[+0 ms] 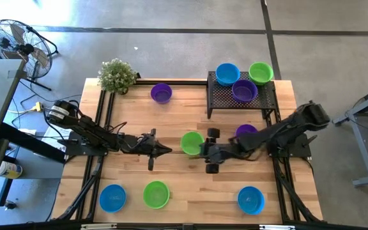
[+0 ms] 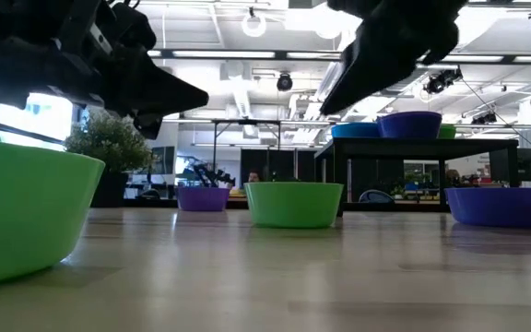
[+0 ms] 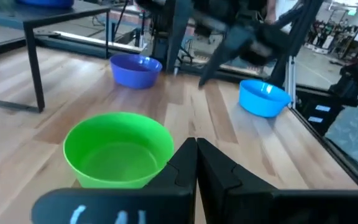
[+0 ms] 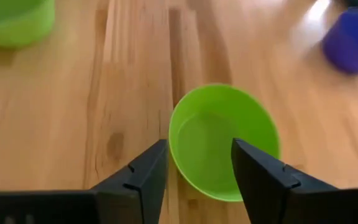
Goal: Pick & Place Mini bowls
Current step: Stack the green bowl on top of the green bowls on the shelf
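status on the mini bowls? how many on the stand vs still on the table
Done: three small plastic bowls sit on the black mesh stand: blue, lime green, purple. In hand: the right gripper, open, hovers over the centre lime green bowl, nothing gripped. The left gripper is shut beside it. Left: six bowls on the wooden table, counting that one.

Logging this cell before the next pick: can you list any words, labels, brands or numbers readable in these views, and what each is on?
No text can be read in any view.
White marks on the left gripper body: too blurred to read.
The mini bowls, such as the centre green bowl, and the black mesh stand carry no visible labels.
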Controlling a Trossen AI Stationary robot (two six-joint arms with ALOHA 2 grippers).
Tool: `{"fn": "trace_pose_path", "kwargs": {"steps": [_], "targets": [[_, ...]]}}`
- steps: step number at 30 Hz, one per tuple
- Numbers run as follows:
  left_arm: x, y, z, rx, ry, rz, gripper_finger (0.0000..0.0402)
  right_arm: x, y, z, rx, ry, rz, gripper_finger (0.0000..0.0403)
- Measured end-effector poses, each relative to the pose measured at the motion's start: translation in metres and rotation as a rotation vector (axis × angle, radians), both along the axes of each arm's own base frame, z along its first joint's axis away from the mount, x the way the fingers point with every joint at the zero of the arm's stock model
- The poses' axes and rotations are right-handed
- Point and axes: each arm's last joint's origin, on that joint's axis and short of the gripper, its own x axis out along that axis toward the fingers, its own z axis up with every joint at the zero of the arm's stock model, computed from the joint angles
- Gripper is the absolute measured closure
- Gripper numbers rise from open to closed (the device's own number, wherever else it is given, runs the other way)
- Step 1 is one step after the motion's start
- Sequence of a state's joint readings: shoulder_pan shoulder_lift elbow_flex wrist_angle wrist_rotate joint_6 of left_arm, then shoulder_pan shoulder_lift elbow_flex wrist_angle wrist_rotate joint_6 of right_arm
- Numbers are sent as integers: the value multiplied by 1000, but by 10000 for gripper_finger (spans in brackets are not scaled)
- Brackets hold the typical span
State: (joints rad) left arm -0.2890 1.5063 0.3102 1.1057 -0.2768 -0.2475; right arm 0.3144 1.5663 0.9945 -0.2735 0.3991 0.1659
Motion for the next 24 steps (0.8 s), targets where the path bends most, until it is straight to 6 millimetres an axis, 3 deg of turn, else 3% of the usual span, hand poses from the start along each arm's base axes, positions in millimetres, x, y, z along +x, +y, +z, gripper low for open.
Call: {"fn": "trace_pose_path", "kwargs": {"steps": [6, 12, 18, 24], "targets": [[0, 0, -2, 18, 16, -14, 401, 35, -6, -26, 27, 180, 19, 228], [0, 0, -3, 26, 28, -2, 401, 56, -12, -55, 0, 275, 43, 254], [0, 0, 0, 63, 0, -1, 401, 62, -20, -76, 13, 340, 36, 309], [1, 1, 1, 89, -6, 44, 401, 61, -18, -75, 20, 331, 31, 393]]}}
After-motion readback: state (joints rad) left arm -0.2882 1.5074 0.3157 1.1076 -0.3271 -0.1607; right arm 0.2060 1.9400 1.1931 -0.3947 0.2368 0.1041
